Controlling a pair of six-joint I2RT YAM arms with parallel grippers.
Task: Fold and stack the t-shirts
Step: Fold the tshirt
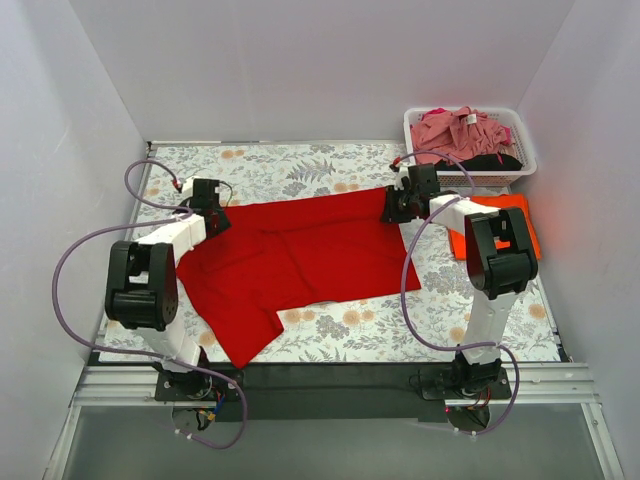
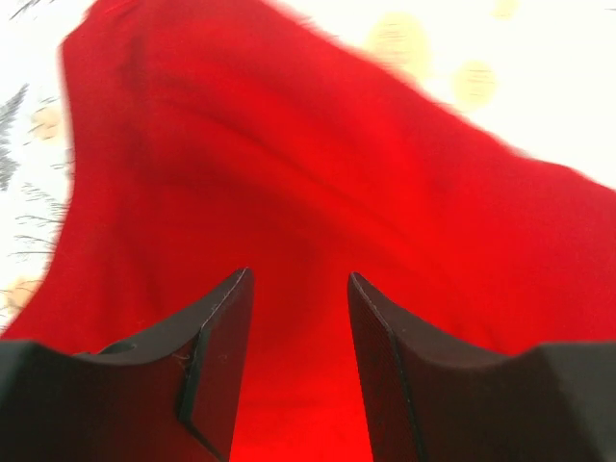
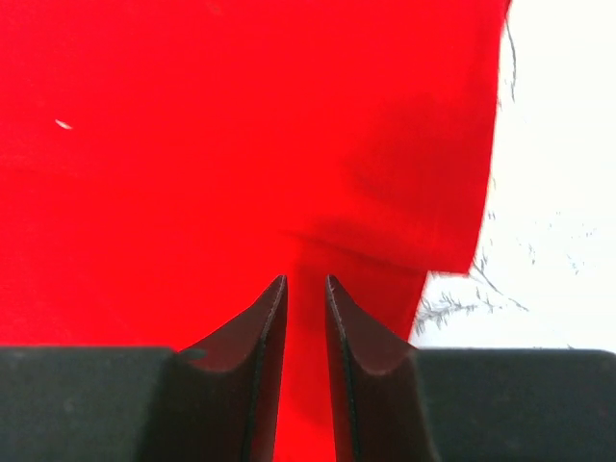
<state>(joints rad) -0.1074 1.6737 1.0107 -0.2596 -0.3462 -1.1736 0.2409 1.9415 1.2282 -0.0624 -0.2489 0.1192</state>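
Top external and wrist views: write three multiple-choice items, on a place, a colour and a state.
1. The white basket sits: A near left, B centre, C far right corner.
2. The spread-out t-shirt is: A black, B red, C green.
3. The left gripper has its jaws: A apart, B clamped tight, C out of view.

C: the top view shows it at the far right corner.
B: the cloth is bright red in all views.
A: the left wrist view shows a wide gap.

The right arm (image 1: 495, 265) hides much of the orange t-shirt (image 1: 508, 202) (frame's right); the pink t-shirt (image 1: 460, 130) covers most of the black t-shirt (image 1: 492, 160).
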